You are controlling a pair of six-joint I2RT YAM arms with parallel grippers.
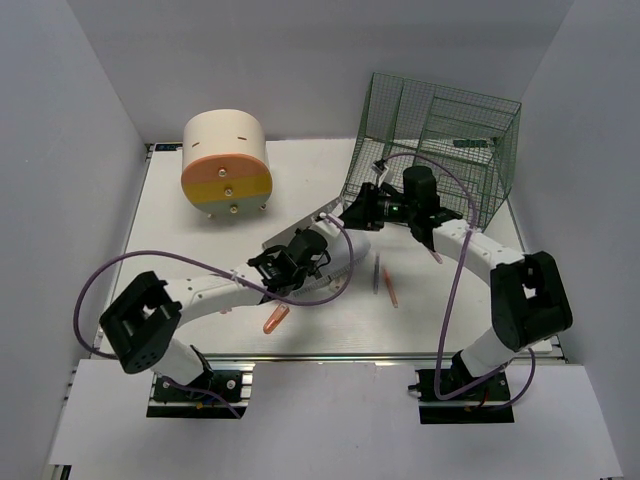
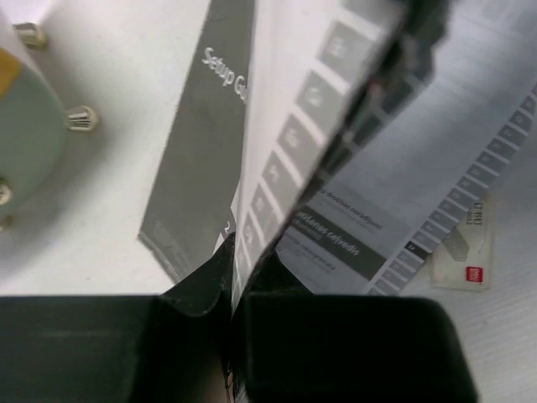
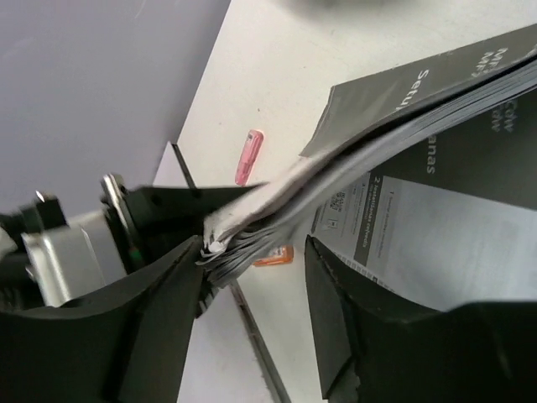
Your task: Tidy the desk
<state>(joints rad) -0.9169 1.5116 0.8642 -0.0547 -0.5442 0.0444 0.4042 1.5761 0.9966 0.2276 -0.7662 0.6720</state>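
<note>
Plainly, our left claw [image 2: 233,252] is narrow and pinched on the booklet [image 2: 210,126]. Its two black fingers [image 2: 195,290] meet on a thin sheaf of pages that rises from between them. The dark cover, lettered "Setup", hangs to one side of the sheaf, and grey printed pages spread to the other.

Our right claw [image 3: 256,252] stands with its jaws apart. The booklet's fanned corner lies in the gap and touches the finger on the left of that view. We cannot tell whether the other finger touches the paper.

From above, the two claws come together over the middle of the bench [image 1: 300,180], with the booklet between them and its lower pages resting on the white surface. The bench fills the centre of that view, between the grey walls, with our arms' bases at its near edge.

Just right of the booklet lie two pens [image 1: 382,280], close together. A pink marker [image 1: 275,320] lies near the front edge, beside our left arm. A round cream-and-orange drawer box [image 1: 225,165] sits at the far left of the bench. A green wire rack [image 1: 440,140] stands tilted at the far right corner.
</note>
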